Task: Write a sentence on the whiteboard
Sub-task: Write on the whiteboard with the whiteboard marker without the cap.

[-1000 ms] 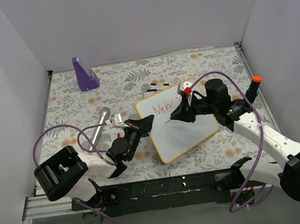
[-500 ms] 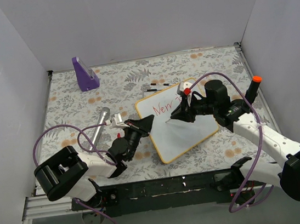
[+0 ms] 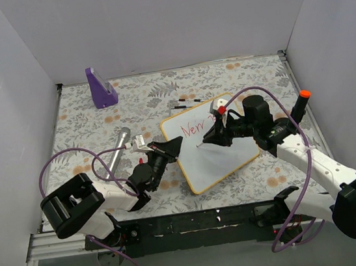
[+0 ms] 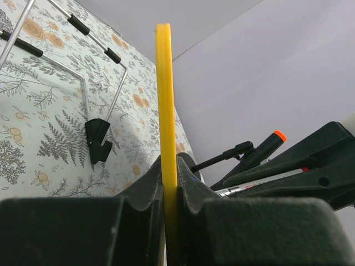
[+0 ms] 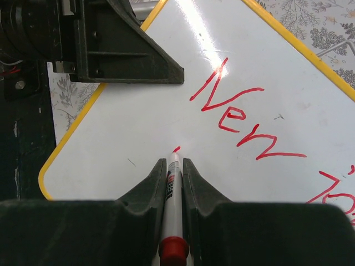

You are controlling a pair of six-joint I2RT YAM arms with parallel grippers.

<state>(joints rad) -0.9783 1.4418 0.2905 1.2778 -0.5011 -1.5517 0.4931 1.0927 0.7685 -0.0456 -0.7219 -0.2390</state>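
— Now, what are you holding?
— My right fingers (image 5: 188, 174) are clamped on the marker (image 5: 172, 194), its tip on the whiteboard (image 5: 122, 133) just below "New" of the sentence (image 5: 244, 119). My left fingers (image 4: 186, 177) pinch its yellow frame; the board lies on the tabletop (image 3: 92, 128) between the arms.
— The risk?
— Pressing too hard could slide the board in that thin pinch and skew the stroke.

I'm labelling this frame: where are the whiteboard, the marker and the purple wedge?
whiteboard (image 3: 216, 161): top external view, bare white lower face.
marker (image 5: 170, 191): right wrist view, labelled barrel.
purple wedge (image 3: 100, 88): top external view, its sloped side.
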